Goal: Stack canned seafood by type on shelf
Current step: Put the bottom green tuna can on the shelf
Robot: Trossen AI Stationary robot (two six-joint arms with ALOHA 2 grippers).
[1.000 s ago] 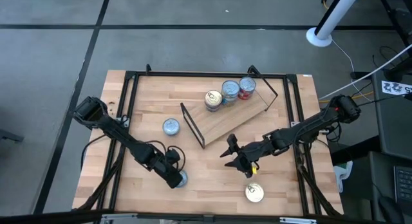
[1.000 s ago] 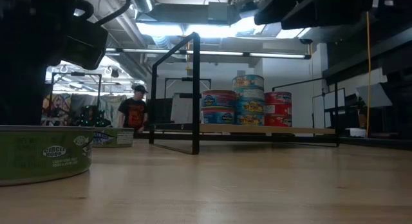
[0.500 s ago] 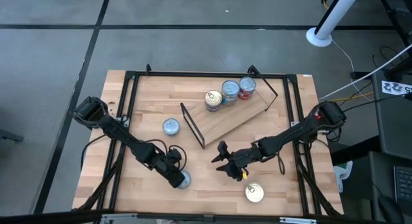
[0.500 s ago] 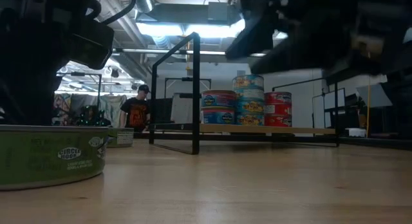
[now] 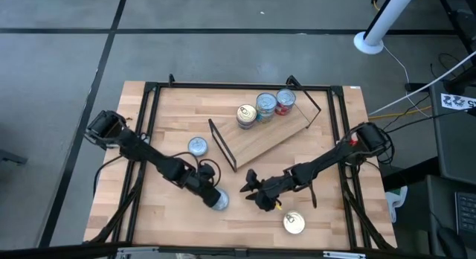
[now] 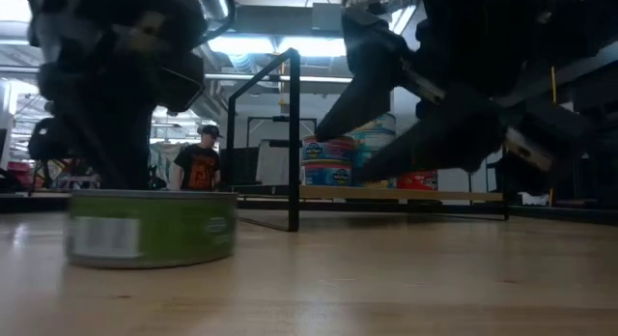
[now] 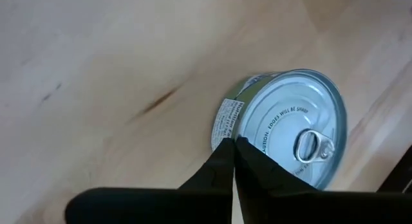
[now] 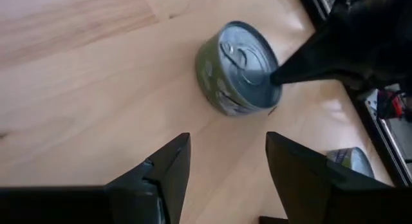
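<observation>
A green-sided tin [image 5: 219,202] with a silver pull-tab lid sits flat on the tabletop near the front, left of centre. My left gripper [image 5: 210,196] is shut, its tips at the tin's left edge. My right gripper [image 5: 250,190] hangs open just right of the tin, pointing at it [image 8: 237,66], with nothing between its fingers [image 8: 225,166]. The shelf [image 5: 277,137] lies slantwise at the table's middle, with three stacks of tins [image 5: 265,106] on its far end. One loose tin [image 5: 197,146] rests left of the shelf, and another [image 5: 294,223] rests near the front edge. My left gripper's shut fingertips [image 7: 233,144] meet the tin at the rim of its lid [image 7: 248,137], on the side facing the table's left. The fingers slant down from the left. The tin stays flat on the tabletop.
A black metal frame [image 5: 149,140] runs around the tabletop. The shelf's black wire end frame [image 5: 222,146] stands upright just beyond both grippers. Bare wood lies between the pushed tin and the front tin.
My left gripper has swung toward the table's right edge, and the green tin has slid a little rightward along the table ahead of its tips. My right gripper has come down and moved left toward that tin, rolling somewhat on the way.
</observation>
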